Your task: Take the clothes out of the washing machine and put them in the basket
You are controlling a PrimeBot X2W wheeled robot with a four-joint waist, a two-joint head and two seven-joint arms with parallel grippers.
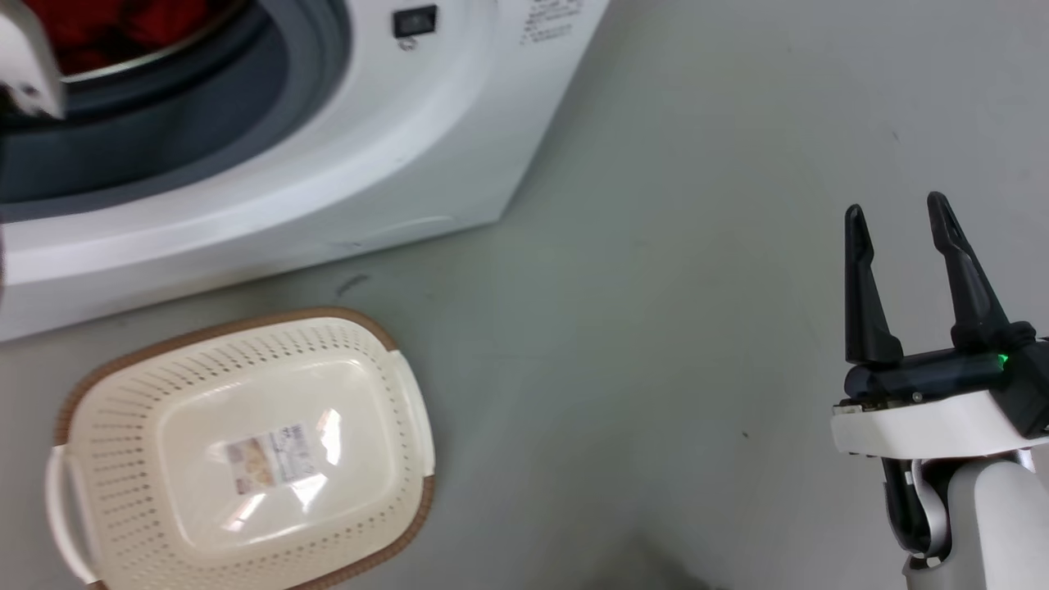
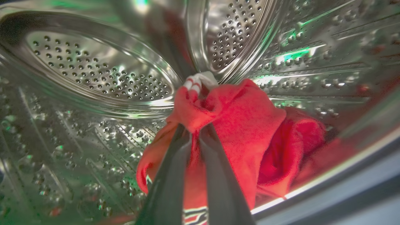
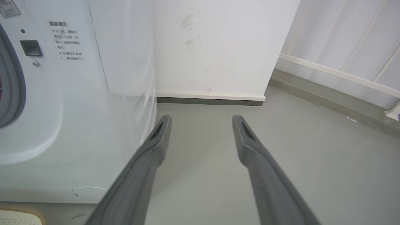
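Inside the perforated steel drum of the washing machine (image 2: 103, 78), my left gripper (image 2: 195, 125) is shut on a fold of the red clothes (image 2: 247, 125), with red-and-white striped trim showing above the fingertips. In the head view the white washing machine (image 1: 369, 164) fills the upper left, red clothes (image 1: 123, 24) glimpsed through its porthole. The cream basket (image 1: 106, 418) lies on the floor before it, a barcode label on its base. My right gripper (image 1: 897, 209) hangs open over bare floor at the right, also open in the right wrist view (image 3: 201, 120).
Grey floor (image 1: 697, 287) spreads to the right of the washer. A white wall (image 3: 218, 47) with a dark skirting stands beyond the machine, and a pale panelled wall (image 3: 343, 40) runs along the right. A pale piece of my left arm (image 1: 29, 65) crosses the porthole.
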